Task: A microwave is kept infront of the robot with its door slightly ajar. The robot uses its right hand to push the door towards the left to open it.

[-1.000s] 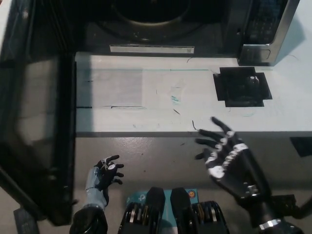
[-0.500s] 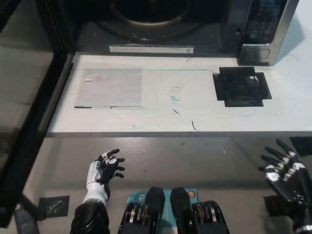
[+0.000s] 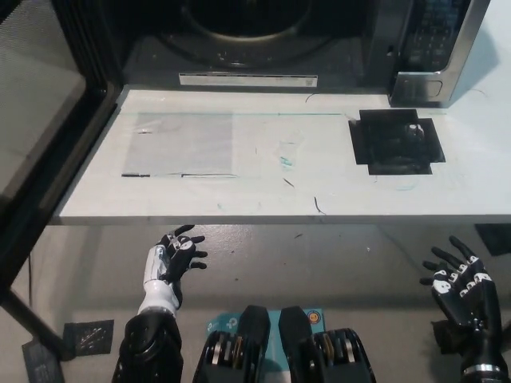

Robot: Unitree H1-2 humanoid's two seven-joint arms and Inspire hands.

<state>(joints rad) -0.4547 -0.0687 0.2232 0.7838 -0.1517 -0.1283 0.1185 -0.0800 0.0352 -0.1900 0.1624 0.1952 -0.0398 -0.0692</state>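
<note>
Microwave door (image 3: 40,136) swings further left than half second ago, now wide open at far left. Right hand (image 3: 461,281) stays low at bottom right, off table, fingers spread, holding nothing. Left hand (image 3: 169,263) rests at lower left below table edge (image 3: 263,214), fingers spread too. Microwave (image 3: 263,40) sits at back of white table, inside dark. Black square patch (image 3: 397,141) lies on table near microwave's right side.

Microwave door (image 3: 40,120) swung wide left; cavity (image 3: 239,32) mouth unobstructed; table (image 3: 263,175) front bare.
</note>
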